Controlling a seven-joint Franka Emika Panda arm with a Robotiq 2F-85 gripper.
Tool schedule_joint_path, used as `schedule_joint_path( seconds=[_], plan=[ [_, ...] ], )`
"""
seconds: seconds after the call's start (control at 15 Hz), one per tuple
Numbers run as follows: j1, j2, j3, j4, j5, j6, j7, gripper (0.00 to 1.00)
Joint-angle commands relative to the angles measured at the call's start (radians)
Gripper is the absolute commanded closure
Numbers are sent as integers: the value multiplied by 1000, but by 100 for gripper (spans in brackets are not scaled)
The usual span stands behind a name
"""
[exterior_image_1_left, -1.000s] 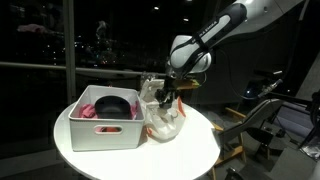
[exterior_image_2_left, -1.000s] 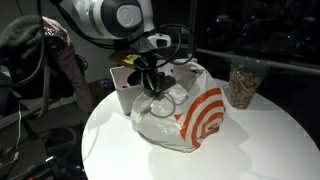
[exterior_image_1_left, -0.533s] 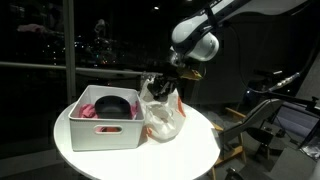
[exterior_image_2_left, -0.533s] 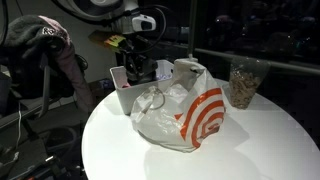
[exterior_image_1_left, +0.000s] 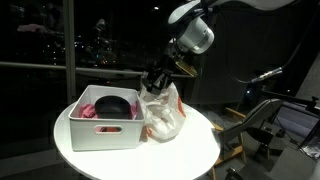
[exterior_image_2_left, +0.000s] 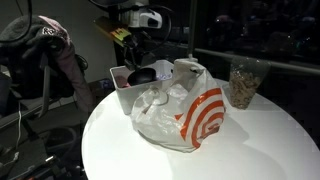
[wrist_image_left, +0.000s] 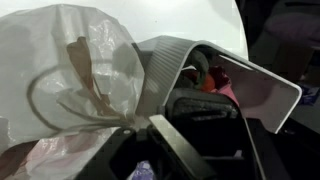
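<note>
The gripper (exterior_image_1_left: 157, 78) is positioned above the counter (exterior_image_1_left: 195, 150), over the place where the plastic bag (exterior_image_1_left: 166, 115) and the white bin (exterior_image_1_left: 105, 136) meet. In both exterior views it is seen clear of the bag's top and higher than the bin's rim. The jaws are partly open, and whether they are holding something cannot be told: a small pale shape (wrist_image_left: 140, 171) between them is cut off at the lower edge of the wrist view. The bag, printed with a red ring mark (exterior_image_2_left: 205, 112), is set on the counter just beside the bin. A black bowl (exterior_image_1_left: 113, 104) and a pink cloth (exterior_image_1_left: 88, 110) are contained in the bin.
</note>
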Motion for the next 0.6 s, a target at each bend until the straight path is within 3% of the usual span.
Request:
schedule_joint_path(
  seconds=[0.0,0.2,0.53],
  plan=[
    [-33,75,-17,106,64,-96,31,66],
    [-61,124,-29,138,91,-149,71,66],
    [-86,176,-36,167,114,-105,214,66]
  ],
)
